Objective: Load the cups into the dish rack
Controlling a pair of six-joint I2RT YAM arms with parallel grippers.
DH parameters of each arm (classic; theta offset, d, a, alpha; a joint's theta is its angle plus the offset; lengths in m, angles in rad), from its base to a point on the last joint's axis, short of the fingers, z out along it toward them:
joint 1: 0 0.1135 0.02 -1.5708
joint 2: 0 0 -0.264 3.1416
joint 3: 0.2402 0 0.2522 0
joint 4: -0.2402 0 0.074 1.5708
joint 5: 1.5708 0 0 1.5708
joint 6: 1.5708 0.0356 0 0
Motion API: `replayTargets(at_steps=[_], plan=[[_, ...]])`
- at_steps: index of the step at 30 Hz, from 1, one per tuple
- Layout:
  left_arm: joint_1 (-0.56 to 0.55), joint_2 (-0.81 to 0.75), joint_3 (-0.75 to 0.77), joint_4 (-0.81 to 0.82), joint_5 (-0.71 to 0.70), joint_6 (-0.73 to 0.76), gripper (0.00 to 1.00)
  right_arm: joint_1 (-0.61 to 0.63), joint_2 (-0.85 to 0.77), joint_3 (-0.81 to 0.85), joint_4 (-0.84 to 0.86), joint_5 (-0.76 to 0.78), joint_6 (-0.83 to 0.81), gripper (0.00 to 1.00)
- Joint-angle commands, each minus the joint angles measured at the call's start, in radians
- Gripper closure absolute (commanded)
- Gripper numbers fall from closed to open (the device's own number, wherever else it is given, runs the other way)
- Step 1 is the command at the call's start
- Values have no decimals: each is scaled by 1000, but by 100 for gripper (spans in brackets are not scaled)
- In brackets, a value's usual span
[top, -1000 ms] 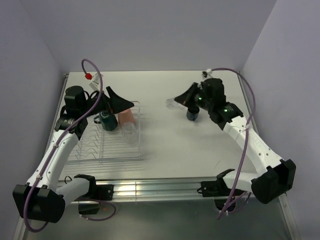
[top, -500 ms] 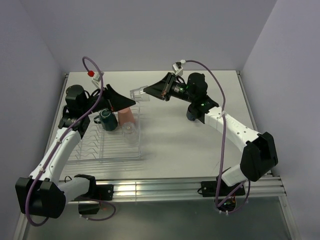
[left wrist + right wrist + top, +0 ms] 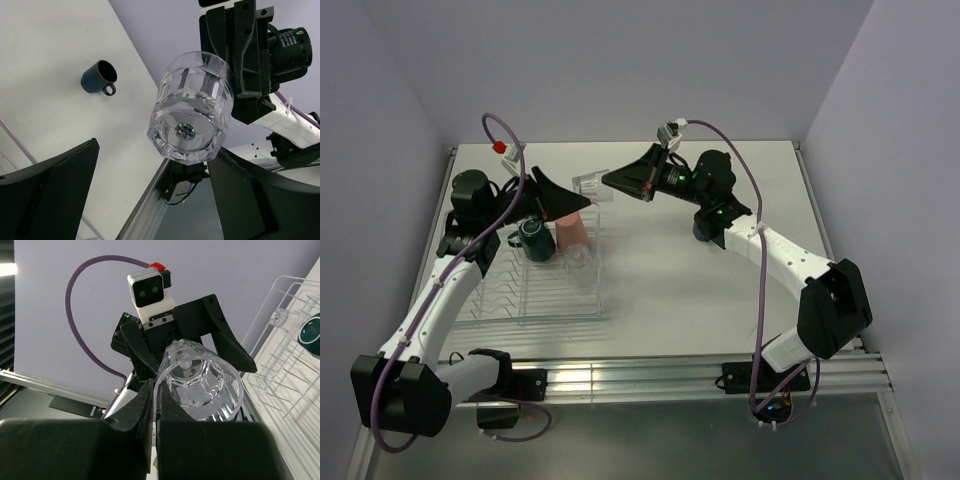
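Observation:
My right gripper (image 3: 608,182) is shut on the rim of a clear glass (image 3: 590,186) and holds it in the air over the rack's far right corner. It pinches the rim in the right wrist view (image 3: 156,407), where the glass (image 3: 200,382) fills the middle. My left gripper (image 3: 566,204) is open, and the glass (image 3: 192,112) hangs just ahead of its spread jaws (image 3: 155,200), untouched. The dish rack (image 3: 520,315) holds the teal mug (image 3: 534,240), the pink tumbler (image 3: 572,234) and a clear glass (image 3: 578,258). The navy mug (image 3: 705,229) stands on the table behind my right arm.
The navy mug (image 3: 99,77) also shows in the left wrist view, upright on the white table. The rack's wires (image 3: 295,340) and the teal mug (image 3: 312,330) show at the right of the right wrist view. The table's metal front rail (image 3: 650,375) runs along the near edge.
My right arm has swung left with the clear glass, from the table's middle to just in front of my left gripper. The left gripper stayed open over the rack.

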Motion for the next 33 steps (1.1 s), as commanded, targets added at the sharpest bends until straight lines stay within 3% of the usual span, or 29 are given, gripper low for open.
replayTargets(at_steps=[1,11,17,26,27,30,31,33], plan=[[6,-7,18,60,-5,-28,5,22,13,3,85,-42,21,100],[9,-27,16,75,-4,-39,6,44,51,17,85,-39,13,100],[9,-23,6,97,13,-54,13,45,61,17,103,-44,24,100],[9,-30,4,92,27,-53,51,48,107,12,198,-59,89,100],[9,-32,5,92,27,-54,62,50,110,10,205,-59,92,100],[9,-38,6,98,39,-65,81,53,114,10,194,-53,81,100],[9,-41,4,101,42,-71,95,51,111,12,182,-51,72,100],[9,-50,9,97,44,-73,100,53,104,20,124,-32,29,99]])
